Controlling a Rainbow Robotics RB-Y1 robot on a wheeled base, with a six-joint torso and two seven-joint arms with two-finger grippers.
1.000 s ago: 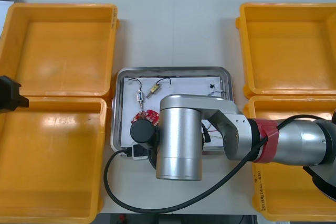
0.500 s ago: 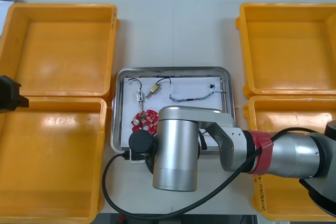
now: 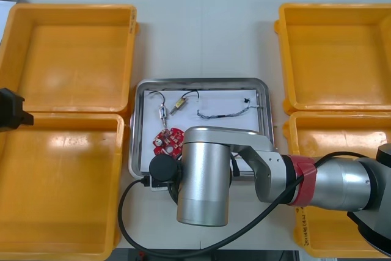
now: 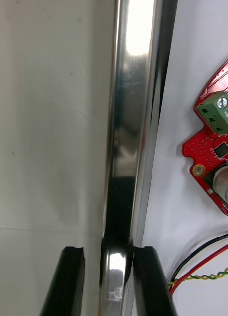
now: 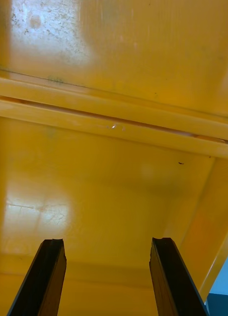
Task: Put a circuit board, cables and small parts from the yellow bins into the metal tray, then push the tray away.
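At the far left, the left gripper (image 5: 108, 242) hangs with its fingers spread wide and nothing between them, over the left yellow bins (image 3: 67, 59). Bare bin floor lies under its fingertips, and the ridge where the two bins meet runs across ahead of them. Well to this gripper's right, just past the bins' inner walls, stands the metal tray (image 3: 201, 82), white inside. The right arm (image 3: 204, 175) lies over the tray's near part, and the right gripper (image 4: 109, 254) is closing on the tray's shiny rim. One finger stands on the table (image 4: 45, 123) side, the other over the white floor, with the rim between them, not yet pinched. Just beside the inner finger lies a red and yellow cable (image 4: 200, 266) with a black cable (image 4: 193, 256) along it. Farther ahead on that same side lies the round red circuit board (image 4: 212, 153). Beyond the board, toward the tray's far rim, lie small metal parts (image 3: 163, 113) and a twisted blue and white cable (image 3: 226, 113). To the right gripper's right stand the right yellow bins (image 3: 333, 53), apart from the tray.
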